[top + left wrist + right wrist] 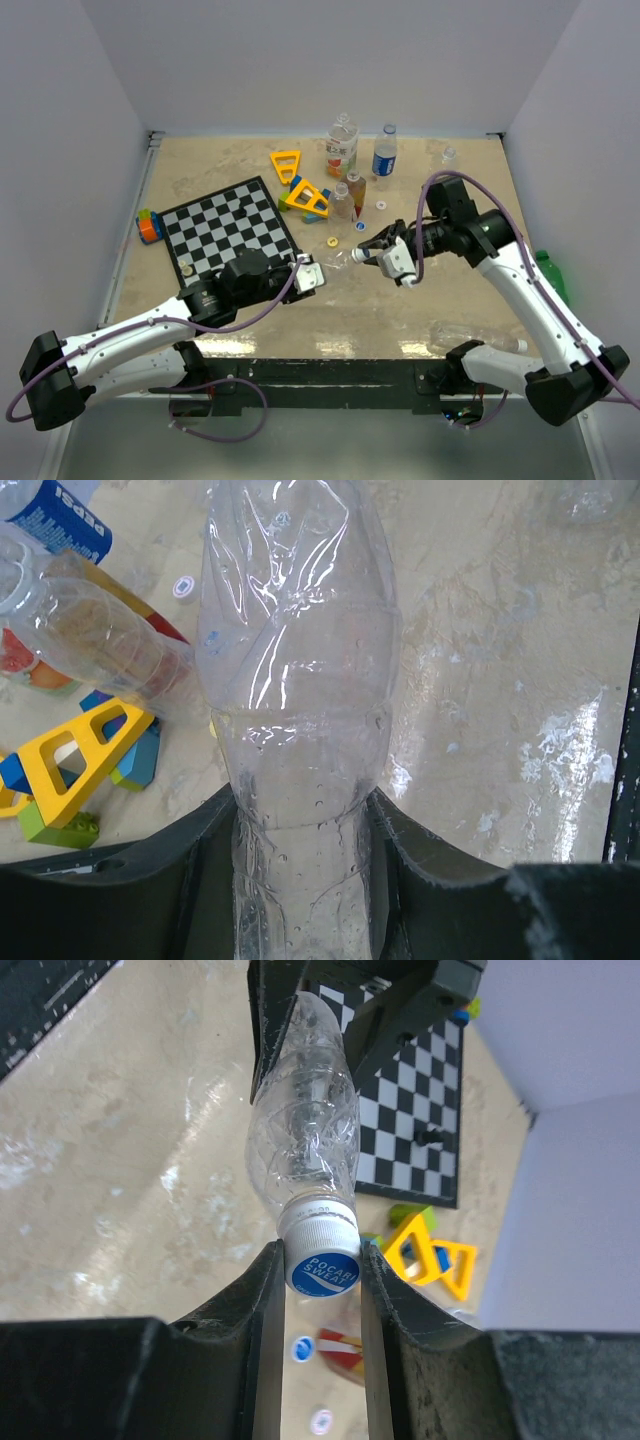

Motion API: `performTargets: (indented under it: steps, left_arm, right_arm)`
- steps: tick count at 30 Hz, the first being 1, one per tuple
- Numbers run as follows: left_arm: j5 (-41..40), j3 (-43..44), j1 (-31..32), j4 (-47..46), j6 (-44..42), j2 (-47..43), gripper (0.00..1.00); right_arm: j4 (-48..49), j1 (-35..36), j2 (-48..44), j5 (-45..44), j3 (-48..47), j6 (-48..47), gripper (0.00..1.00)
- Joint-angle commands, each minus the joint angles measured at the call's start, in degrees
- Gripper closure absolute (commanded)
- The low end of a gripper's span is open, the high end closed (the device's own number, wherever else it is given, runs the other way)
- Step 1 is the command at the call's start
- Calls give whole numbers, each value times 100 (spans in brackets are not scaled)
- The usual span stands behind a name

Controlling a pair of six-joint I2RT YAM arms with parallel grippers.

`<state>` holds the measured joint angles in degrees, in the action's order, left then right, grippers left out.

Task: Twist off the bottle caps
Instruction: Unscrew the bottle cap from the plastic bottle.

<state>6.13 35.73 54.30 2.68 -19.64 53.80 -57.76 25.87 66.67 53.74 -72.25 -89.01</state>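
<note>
Top external view takes in the mottled beige table [450, 320], with a black-and-white chequered mat [230, 235] beyond and outward of the left gripper [316, 270], and a cluster of standing plastic bottles [342, 148] and yellow triangular toy frames [305, 195] well beyond both tools. Between the tools is the clear crumpled plastic bottle [342, 258], tilted with its cap end higher, its long axis running straight from one gripper to the other. The left wrist view shows that tool's dark fingers [195, 870] pressed narrow on either side of the bottle's lower body, gripping it, the rest of the bottle stretching directly ahead. The right gripper [320, 1256] meets the opposite end: in the right wrist view its jaws are clamped on the blue round screw cap [322, 1272], white-skirted, which sits squarely between the fingertips with the neck and body pointing away from the tool. So the cap lies at the right arm's end, that arm being the nearer to it, while the left arm acts as anchor. The coming move, as I judge it, is a twist of the right wrist about the bottle's long axis; that axis looks close to in line with the tool's own, so the turn should carry through provided the left grip does not let the thin, yielding body slip or wring. A few small loose caps [381, 207] lie on the table beyond the right gripper
</note>
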Motion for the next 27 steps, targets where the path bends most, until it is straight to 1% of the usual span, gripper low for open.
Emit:
performTargets:
  steps: [1,5,10,13,15,16,18,19,20,24,27]
  left_arm:
    - [-130,14,-34,207,74,-115,100]
    - [-130,14,-34,207,74,-124,100]
    - [-112,14,-34,207,74,-124,100]
    - [-121,22,-34,207,74,-124,100]
    - [-121,13,-34,207,74,-124,100]
    - [-112,13,-34,207,74,-116,100]
    - [-112,14,-34,207,74,-107,100]
    - [-112,5,-34,216,74,-115,100]
    - [-121,13,-34,216,65,-115,100]
    - [-130,13,-25,207,74,-133,100]
    - [-130,13,-34,207,74,-142,100]
  right_arm:
    - [-69,-117,-278,-514,62,-1970,100]
    - [-139,-126,-330,-197,211,-2191,100]
    - [-8,-126,-313,40,457,-1910,100]
    - [-7,-126,-295,198,624,-1751,85]
    - [-25,-126,-322,225,677,-1646,67]
    - [-16,-126,-348,243,677,-1559,62]
    - [176,-126,-392,260,642,-1016,54]
    - [238,-126,-409,252,607,-761,48]
    - [230,-126,-462,251,572,-654,44]
    - [274,-152,-690,190,589,-109,35]
    - [361,-178,-936,120,598,523,34]
